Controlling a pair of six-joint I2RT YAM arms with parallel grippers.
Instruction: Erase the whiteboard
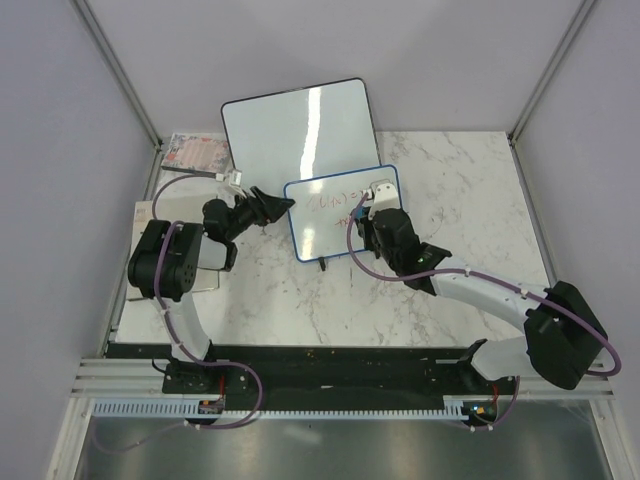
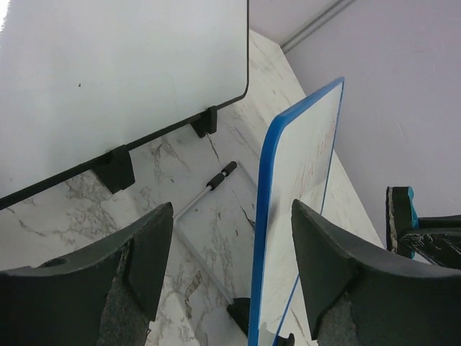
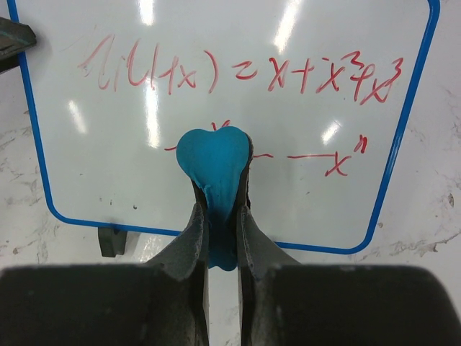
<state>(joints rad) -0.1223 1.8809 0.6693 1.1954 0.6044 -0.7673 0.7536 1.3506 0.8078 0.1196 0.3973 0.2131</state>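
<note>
The small blue-framed whiteboard point(image 1: 330, 218) stands on black feet mid-table, with red handwriting point(image 3: 238, 72) on its face. My right gripper point(image 3: 222, 223) is shut on a blue eraser point(image 3: 214, 162), held against or just in front of the board's lower middle, and it is also seen from above point(image 1: 378, 200). My left gripper point(image 2: 230, 245) is open, its fingers point(image 2: 148, 252) straddling the board's blue side edge point(image 2: 263, 231) without visibly touching it. From above, it point(image 1: 275, 205) sits at the board's left edge.
A larger blank black-framed whiteboard point(image 1: 298, 125) stands behind, close to the left gripper, and fills the top of the left wrist view point(image 2: 108, 79). The small board's thin wire stand lies between the boards. A printed packet point(image 1: 195, 150) lies at the back left. Grey walls enclose the table.
</note>
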